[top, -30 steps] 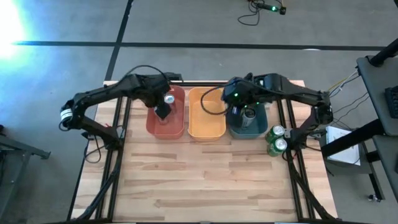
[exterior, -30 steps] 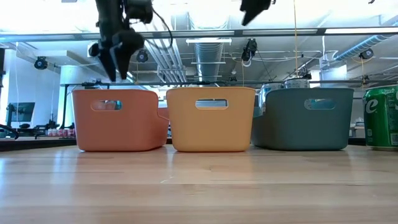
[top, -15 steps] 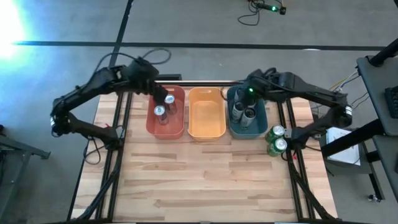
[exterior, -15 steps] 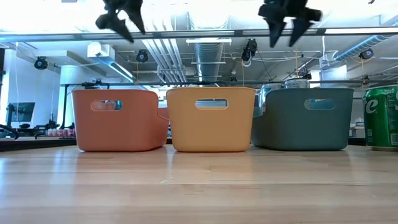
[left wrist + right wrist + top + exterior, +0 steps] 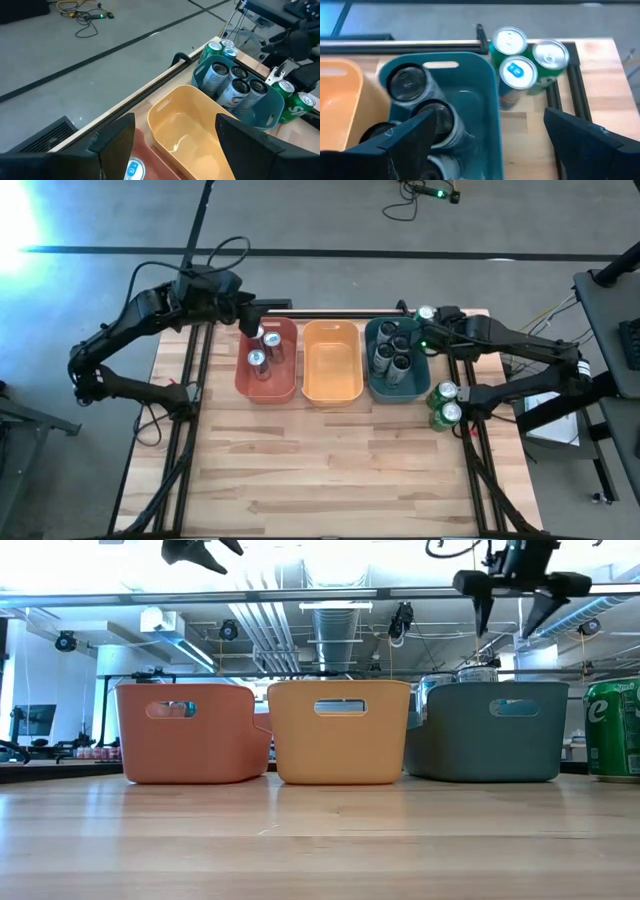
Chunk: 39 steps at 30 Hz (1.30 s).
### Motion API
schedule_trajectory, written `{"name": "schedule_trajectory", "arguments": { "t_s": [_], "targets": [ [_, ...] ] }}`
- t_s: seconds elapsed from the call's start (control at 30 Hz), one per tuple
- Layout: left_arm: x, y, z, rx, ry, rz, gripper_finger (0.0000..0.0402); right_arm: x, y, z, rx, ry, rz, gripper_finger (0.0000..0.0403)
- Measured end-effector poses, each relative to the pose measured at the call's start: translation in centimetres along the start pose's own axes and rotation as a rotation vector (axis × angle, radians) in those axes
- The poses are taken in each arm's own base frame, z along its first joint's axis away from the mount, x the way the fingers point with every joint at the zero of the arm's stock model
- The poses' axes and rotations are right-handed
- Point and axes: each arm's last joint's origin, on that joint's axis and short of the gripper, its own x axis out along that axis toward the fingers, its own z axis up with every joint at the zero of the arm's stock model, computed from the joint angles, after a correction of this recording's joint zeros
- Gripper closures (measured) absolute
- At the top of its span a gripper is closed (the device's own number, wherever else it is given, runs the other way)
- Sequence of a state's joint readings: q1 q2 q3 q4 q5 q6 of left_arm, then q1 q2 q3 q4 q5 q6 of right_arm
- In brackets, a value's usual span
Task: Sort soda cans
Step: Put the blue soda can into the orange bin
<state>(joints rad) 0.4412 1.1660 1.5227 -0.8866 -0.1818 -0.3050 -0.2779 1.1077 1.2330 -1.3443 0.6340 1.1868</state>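
Observation:
Three blue-and-silver soda cans [image 5: 263, 350] stand in the red bin [image 5: 267, 385]. Several silver cans [image 5: 392, 352] fill the teal bin [image 5: 398, 390]. Two green cans [image 5: 445, 403] stand on the table at that bin's right, and more cans [image 5: 520, 57] stand at the table's far right corner. My left gripper [image 5: 175, 145] hangs open and holds nothing, high above the red bin's far edge [image 5: 250, 323]. My right gripper [image 5: 495, 145] is open too, above the teal bin's far right corner [image 5: 515, 605].
The orange bin [image 5: 331, 385] stands between the red and teal bins; all three sit in a row along the table's far side. A black rail [image 5: 420, 47] runs along the far edge. Bare wooden tabletop [image 5: 330, 470] stretches toward the near edge.
My left gripper has risen out of the red bin and drawn back toward the far edge, leaving another can standing there. My right gripper has moved from above the teal bin's left part toward the table's right edge and come lower.

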Motion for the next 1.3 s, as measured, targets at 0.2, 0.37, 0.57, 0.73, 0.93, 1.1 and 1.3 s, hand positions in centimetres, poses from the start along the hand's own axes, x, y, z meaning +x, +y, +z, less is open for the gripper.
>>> {"name": "schedule_trajectory", "arguments": {
  "t_s": [0.2,0.37,0.57,0.73,0.93,1.1,1.3],
  "targets": [
    [0.1,0.0,-0.1,0.001,0.009,0.002,0.0141,1.3,-1.0,-1.3,0.110,-0.026,-0.060,0.0039],
    [0.0,0.0,-0.1,0.002,0.009,0.001,0.0141,2.4,-1.5,-2.4,0.198,-0.023,-0.101,0.0039],
    [-0.1,0.0,-0.1,0.003,0.008,0.000,0.0141,3.1,-1.6,-2.8,0.316,-0.053,-0.132,0.0039],
    [0.0,0.0,-0.1,0.004,0.012,0.001,0.0141,4.3,-1.9,-2.3,0.408,-0.048,-0.147,0.0039],
    [0.4,-0.1,-0.1,-0.017,0.023,-0.001,0.0141,6.2,-1.8,-0.5,0.487,0.043,-0.082,0.0039],
    [0.4,0.0,-0.2,-0.014,0.033,0.000,0.0141,7.2,-2.5,1.0,0.538,0.088,-0.081,0.0039],
    [0.3,-0.1,-0.1,-0.006,0.021,-0.004,0.0141,9.4,-2.9,1.8,0.567,0.145,-0.144,0.0039]
  ]
}}
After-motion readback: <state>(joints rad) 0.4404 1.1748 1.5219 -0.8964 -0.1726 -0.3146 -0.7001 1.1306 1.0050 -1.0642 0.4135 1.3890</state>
